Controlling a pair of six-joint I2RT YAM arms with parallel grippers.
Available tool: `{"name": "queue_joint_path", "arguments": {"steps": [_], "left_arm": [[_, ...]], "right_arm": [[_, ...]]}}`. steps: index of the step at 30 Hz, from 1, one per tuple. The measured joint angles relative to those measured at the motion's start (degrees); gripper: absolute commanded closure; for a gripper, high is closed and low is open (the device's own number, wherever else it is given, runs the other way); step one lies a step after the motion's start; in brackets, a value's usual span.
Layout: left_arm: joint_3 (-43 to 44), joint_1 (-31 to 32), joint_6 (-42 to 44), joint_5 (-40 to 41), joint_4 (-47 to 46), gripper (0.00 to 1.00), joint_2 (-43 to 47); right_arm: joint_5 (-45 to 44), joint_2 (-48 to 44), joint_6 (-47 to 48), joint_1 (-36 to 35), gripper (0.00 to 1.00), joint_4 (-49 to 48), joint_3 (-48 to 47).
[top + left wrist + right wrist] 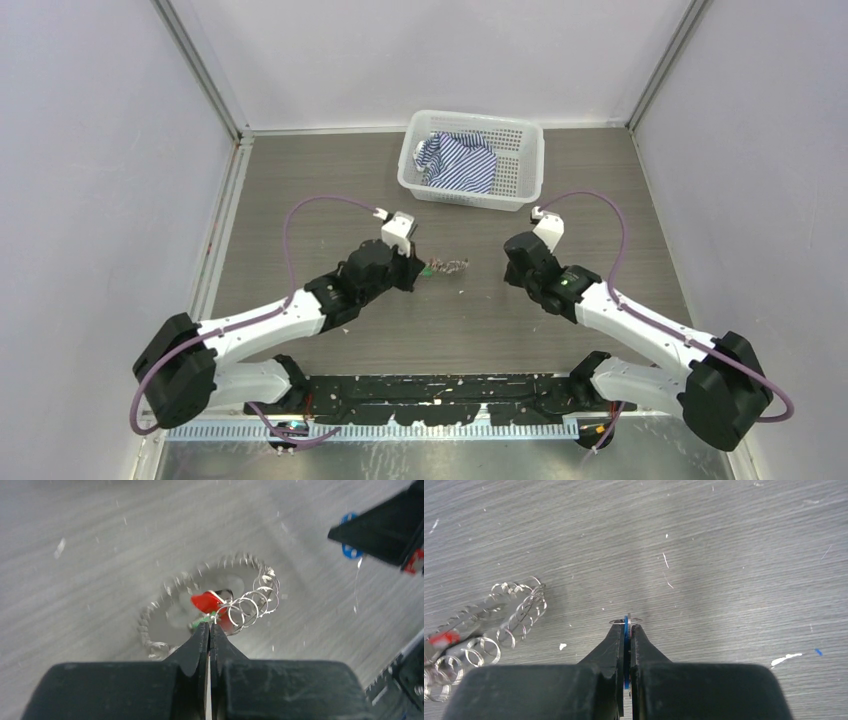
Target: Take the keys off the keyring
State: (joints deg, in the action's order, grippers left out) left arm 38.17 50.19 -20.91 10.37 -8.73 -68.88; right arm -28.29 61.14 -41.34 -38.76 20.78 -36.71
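Note:
The keyring (165, 610), a thin hoop rimmed with small silvery rings, is held above the table and also shows in the top view (447, 266) and the right wrist view (499, 620). A red key (206, 601) and a dark piece (226, 594) sit inside the hoop. My left gripper (209, 626) is shut, pinching the hoop's near rim beside a small green bit. My right gripper (626, 625) is shut on the blue key (626, 622), held edge-on with a small ring at its top, apart from the hoop to its left. From the top view, the grippers (412, 262) (512, 268) flank the hoop.
A white plastic basket (520, 175) holding a blue-and-white striped cloth (458, 162) stands at the back of the table. White walls and metal rails bound the table on three sides. White specks are scattered on the grey wood-grain surface.

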Motion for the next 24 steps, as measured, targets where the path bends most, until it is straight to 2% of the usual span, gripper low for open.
{"name": "queue_joint_path", "arguments": {"steps": [5, 9, 13, 14, 15, 18, 24], "left_arm": [[-7.9, 0.1, -4.3, -2.5, 4.6, 0.99, 4.9], [-10.6, 0.1, -6.2, -2.7, 8.3, 0.99, 6.5], [-10.4, 0.1, -8.1, 0.3, 11.3, 0.80, 6.4], [-10.1, 0.0, -8.7, 1.5, 11.9, 0.69, 6.0], [-9.8, 0.0, -8.9, 2.3, 12.3, 0.54, 5.6], [-8.1, 0.0, -9.6, 5.2, 14.3, 0.47, 4.4], [-2.9, 0.0, -9.0, 8.1, 19.6, 0.23, 4.1]], "right_arm": [[0.7, 2.2, -3.5, 0.0, 0.99, 0.4, 1.4], [0.9, 2.9, -5.9, 0.0, 0.99, 0.9, 2.5], [0.5, 3.6, -7.1, 0.2, 0.98, 1.4, 2.6], [0.5, 3.9, -7.4, 0.4, 0.96, 1.6, 2.6], [0.4, 4.2, -7.6, 0.6, 0.93, 1.8, 2.6], [0.3, 4.6, -8.3, 1.5, 0.85, 2.3, 2.6], [-0.3, 4.5, -8.6, 2.9, 0.67, 3.4, 2.6]]}}
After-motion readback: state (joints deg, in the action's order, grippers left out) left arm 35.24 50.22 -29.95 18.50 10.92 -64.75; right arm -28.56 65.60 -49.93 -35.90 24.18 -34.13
